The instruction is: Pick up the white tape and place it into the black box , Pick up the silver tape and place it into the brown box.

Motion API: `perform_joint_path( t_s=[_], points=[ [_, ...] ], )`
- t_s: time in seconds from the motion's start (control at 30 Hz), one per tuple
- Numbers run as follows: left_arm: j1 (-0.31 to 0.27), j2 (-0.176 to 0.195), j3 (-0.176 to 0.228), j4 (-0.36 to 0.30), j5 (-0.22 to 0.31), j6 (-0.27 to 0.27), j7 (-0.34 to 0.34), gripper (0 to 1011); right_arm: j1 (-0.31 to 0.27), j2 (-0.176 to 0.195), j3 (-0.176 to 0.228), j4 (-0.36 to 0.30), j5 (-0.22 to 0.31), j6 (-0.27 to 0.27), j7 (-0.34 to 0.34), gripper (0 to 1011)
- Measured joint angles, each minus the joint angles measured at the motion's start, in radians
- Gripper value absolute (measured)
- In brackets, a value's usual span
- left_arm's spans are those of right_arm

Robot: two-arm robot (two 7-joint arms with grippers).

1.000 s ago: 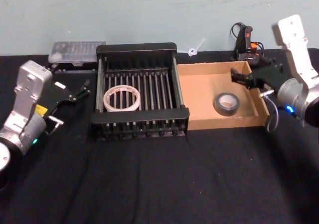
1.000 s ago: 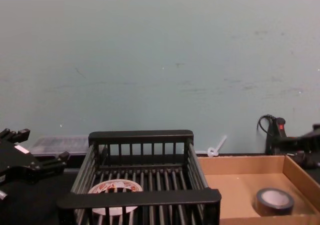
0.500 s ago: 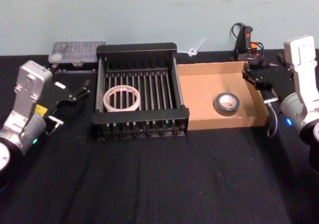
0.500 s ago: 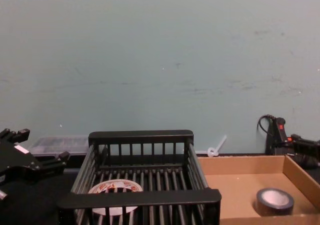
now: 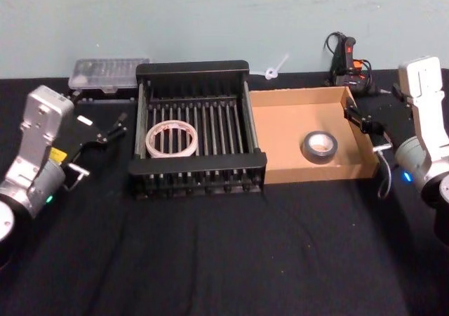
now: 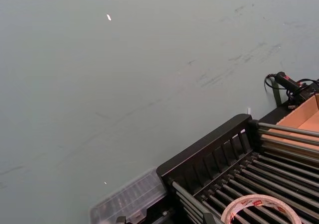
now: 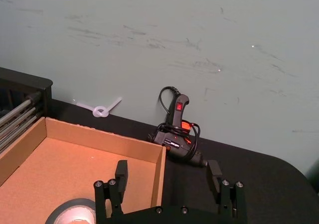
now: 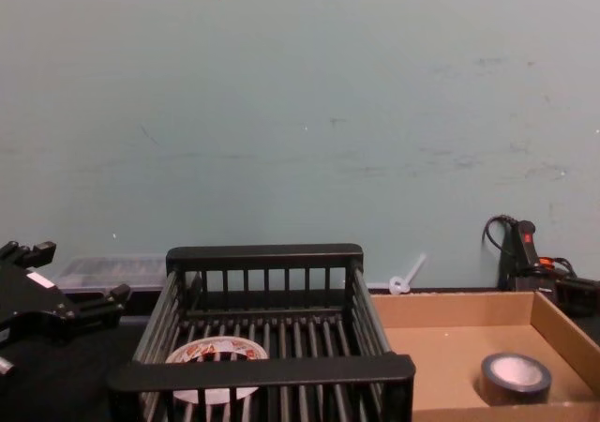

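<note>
We find the white tape (image 5: 170, 139) flat in the black box (image 5: 200, 69), the silver tape (image 5: 319, 146) flat in the brown box (image 5: 280, 123). Both claws empty and spread: left claw (image 5: 112, 128) beside the crate, right claw (image 5: 361, 119) outside the cardboard wall. We judge only parking remains; retreat clear of rims.

My work table (image 5: 210, 260): black cloth top.
On it before me: black box (image 5: 196, 165), brown box (image 5: 280, 168) touching its right side, clear plastic case (image 5: 109, 74), corded drill (image 5: 345, 60), white zip tie (image 5: 275, 68).

Two tape rolls: white tape (image 5: 170, 138), silver tape (image 5: 319, 146); two boxes: black box (image 5: 196, 163), brown box (image 5: 280, 126)
</note>
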Motion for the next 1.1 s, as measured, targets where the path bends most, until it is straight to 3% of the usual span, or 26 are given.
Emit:
perform_joint_path(
  t_s=[1.1],
  points=[
    [0.000, 0.000, 0.000, 0.000, 0.000, 0.000, 0.000, 1002, 0.002, 0.003, -0.004, 0.000, 0.000, -0.003, 0.002, 1002]
  ],
)
